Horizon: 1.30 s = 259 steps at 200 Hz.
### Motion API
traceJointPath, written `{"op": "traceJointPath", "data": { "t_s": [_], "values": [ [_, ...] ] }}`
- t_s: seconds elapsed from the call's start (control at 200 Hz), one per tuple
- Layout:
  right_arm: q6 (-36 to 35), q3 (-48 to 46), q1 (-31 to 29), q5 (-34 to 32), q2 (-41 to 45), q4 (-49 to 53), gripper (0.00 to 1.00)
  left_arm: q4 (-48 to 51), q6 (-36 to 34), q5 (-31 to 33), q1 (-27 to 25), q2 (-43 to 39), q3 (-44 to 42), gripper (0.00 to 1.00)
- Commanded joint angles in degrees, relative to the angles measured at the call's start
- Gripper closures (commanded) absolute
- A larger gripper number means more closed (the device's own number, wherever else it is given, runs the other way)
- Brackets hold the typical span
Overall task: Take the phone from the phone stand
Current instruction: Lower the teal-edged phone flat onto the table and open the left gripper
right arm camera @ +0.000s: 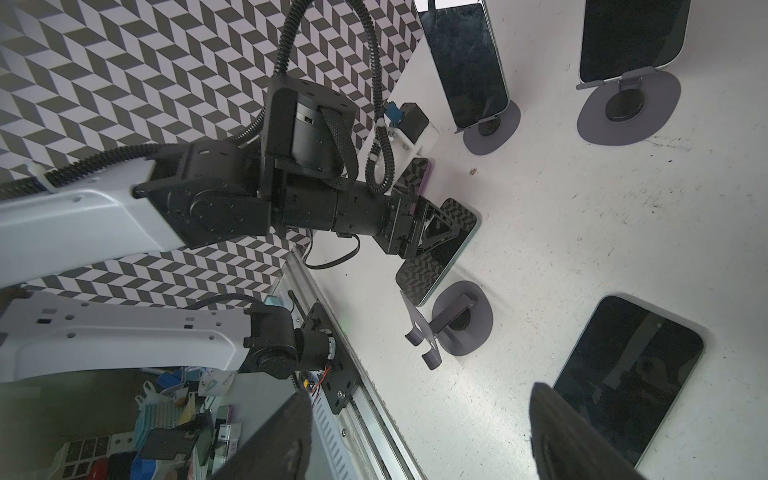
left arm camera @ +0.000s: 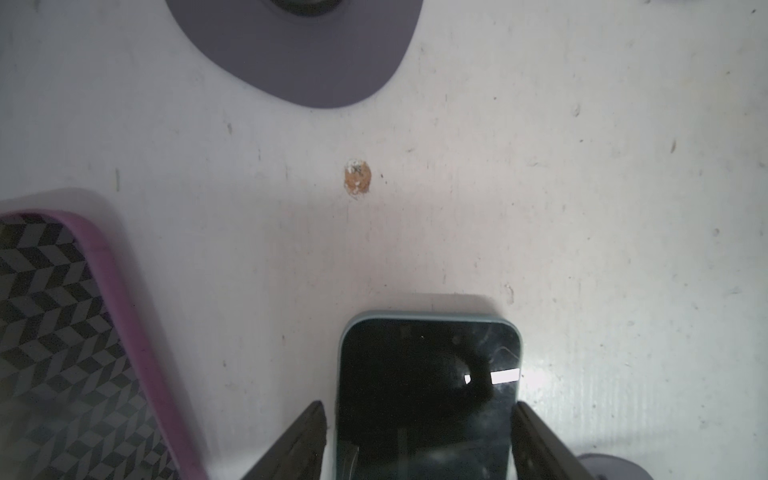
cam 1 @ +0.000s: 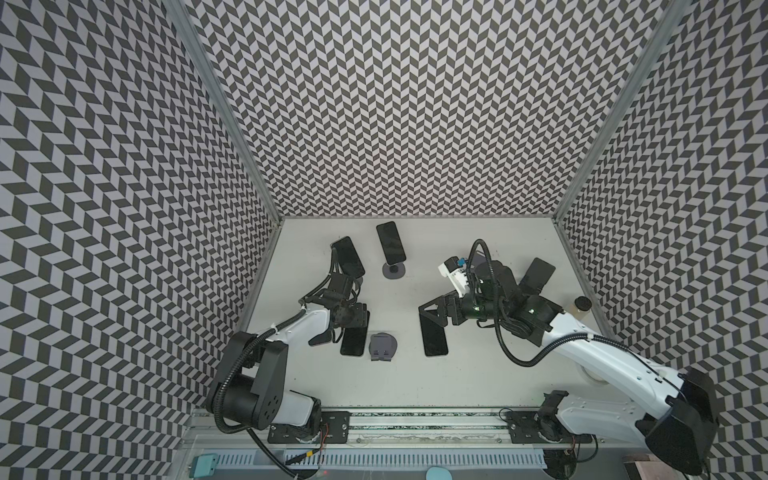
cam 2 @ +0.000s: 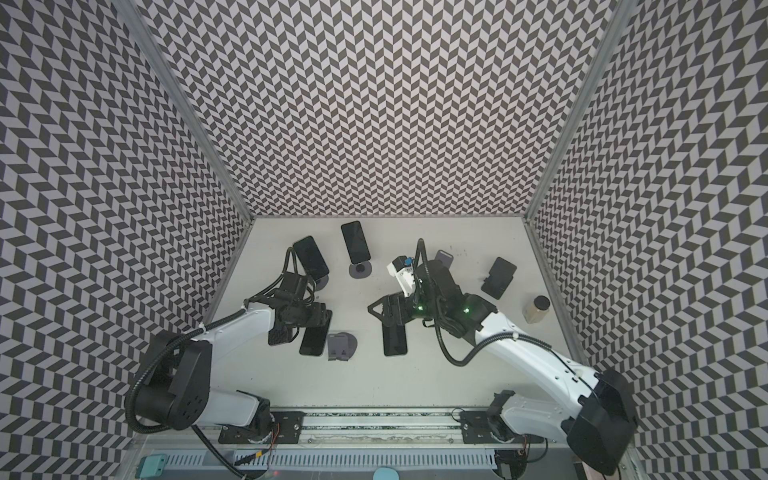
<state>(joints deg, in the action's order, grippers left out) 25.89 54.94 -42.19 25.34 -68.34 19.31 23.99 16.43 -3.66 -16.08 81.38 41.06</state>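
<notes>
The left hand [left arm camera: 417, 411] is squeezed on the two long sides of the phone [left arm camera: 428, 357], which sits inside its grip, just beside the empty phone stand [cam 1: 384, 344]. The phone looks stiff, slippery and easy to crack, so holding the case edges seems best. The right hand [right arm camera: 419, 436] is spread apart and holds nothing.

A robotics lab cell: black-and-grey chevron-patterned walls [cam 1: 415, 104] box in a white desk [cam 1: 415, 374], with two white-and-black robot arms [cam 1: 602, 353] bolted to an aluminium rail [cam 1: 415, 422].
</notes>
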Motion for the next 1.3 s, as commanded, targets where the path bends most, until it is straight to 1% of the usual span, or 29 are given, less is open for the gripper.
{"op": "traceJointPath", "data": {
  "t_s": [0.0, 0.355, 0.756, 1.071, 1.292],
  "values": [
    [-0.7, 2.1, 0.2, -0.4, 0.3, -1.0, 0.2, 1.5, -0.2, 0.8, 0.4, -2.0, 1.1, 0.29],
    [-1.5, 5.0, 0.2, -1.0, -1.4, 0.1, 0.2, 1.8, 1.0, -0.1, 0.4, -7.4, 1.1, 0.29],
    [-3.7, 10.8, 0.2, -3.6, -5.6, 2.1, 0.21, 3.6, 1.5, -0.8, 0.4, -11.8, 4.5, 0.29],
    [-4.4, 15.9, 0.2, -4.2, -11.3, 1.9, 0.21, 5.4, 1.2, -1.4, 0.4, -14.0, 8.3, 0.3],
    [-5.4, 20.6, 0.2, -5.4, -15.9, 2.8, 0.21, 4.9, 1.0, -1.8, 0.4, -16.3, 9.7, 0.3]
  ]
}}
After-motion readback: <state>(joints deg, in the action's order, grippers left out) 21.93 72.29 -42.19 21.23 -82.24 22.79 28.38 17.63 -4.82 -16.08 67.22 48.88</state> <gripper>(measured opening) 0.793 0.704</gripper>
